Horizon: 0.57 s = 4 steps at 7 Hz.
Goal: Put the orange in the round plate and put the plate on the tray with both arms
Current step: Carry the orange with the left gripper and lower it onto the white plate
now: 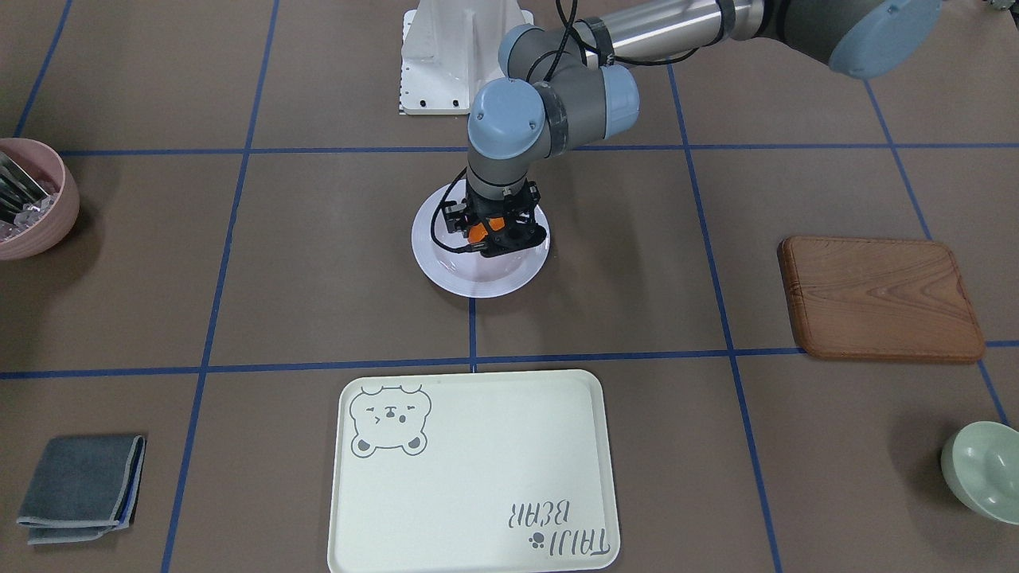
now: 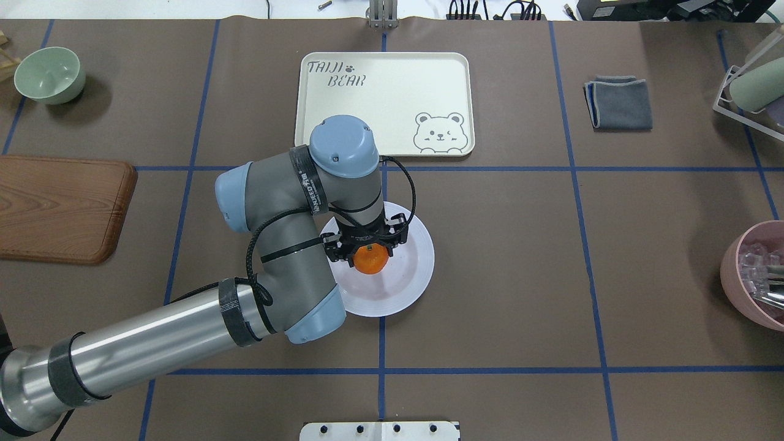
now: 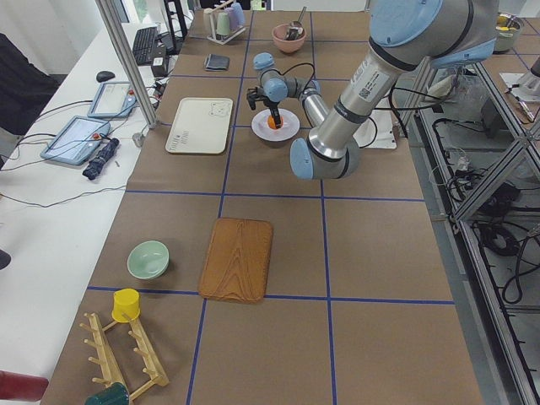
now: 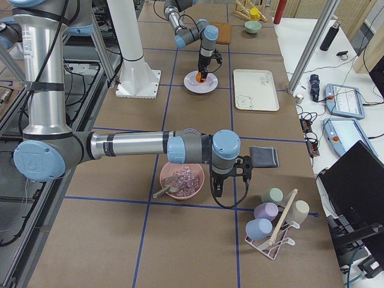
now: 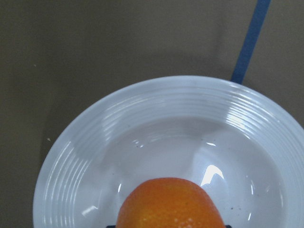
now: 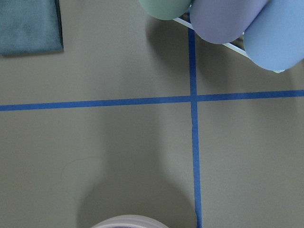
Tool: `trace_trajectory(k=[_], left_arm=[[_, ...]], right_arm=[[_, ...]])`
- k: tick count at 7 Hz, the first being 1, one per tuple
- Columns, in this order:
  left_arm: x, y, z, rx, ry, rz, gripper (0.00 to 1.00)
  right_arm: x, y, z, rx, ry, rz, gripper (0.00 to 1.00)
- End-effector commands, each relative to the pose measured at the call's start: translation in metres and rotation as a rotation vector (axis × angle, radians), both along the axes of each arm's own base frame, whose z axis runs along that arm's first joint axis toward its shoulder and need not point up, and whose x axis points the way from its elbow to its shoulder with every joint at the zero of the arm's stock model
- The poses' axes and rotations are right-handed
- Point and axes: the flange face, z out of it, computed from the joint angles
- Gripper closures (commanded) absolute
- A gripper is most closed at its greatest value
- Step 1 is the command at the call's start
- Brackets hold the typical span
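The orange (image 2: 370, 258) sits between the fingers of my left gripper (image 2: 370, 252), which is shut on it. It is held low over the well of the white round plate (image 2: 411, 269), slightly toward the robot's left of centre. I cannot tell whether the fruit touches the plate. In the left wrist view the orange (image 5: 170, 204) fills the middle of the bottom edge, inside the ridged rim of the plate (image 5: 180, 97). The cream bear tray (image 2: 380, 104) lies beyond the plate with nothing on it. My right gripper (image 4: 231, 180) hangs by the pink bowl; it is open.
A brown wooden board (image 2: 58, 208) and a pale green bowl (image 2: 49, 75) lie on the robot's left side. A folded grey cloth (image 2: 618, 103), a pink bowl (image 2: 756, 275) of clear pieces and a cup rack (image 4: 276, 219) are on the right.
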Motion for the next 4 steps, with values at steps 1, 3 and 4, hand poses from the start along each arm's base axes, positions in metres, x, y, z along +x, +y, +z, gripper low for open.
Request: trace_trajectory(k=[1,3,4], left_arm=[[0.010,0.005,0.004,0.059,-0.011,-0.028,0.02],[0.002,0.008,-0.008,0.100,0.022,-0.045,0.02],[-0.027,-0.002,-0.022,0.136,0.049,-0.092,0.02]], right_arm=[[-0.001,0.000,-0.005,0.008,-0.006,-0.001,0.00],[-0.003,-0.005,-0.020,0.037,-0.014,-0.005,0.00],[-0.019,-0.010,-0.042,0.075,-0.018,-0.030,0.00]])
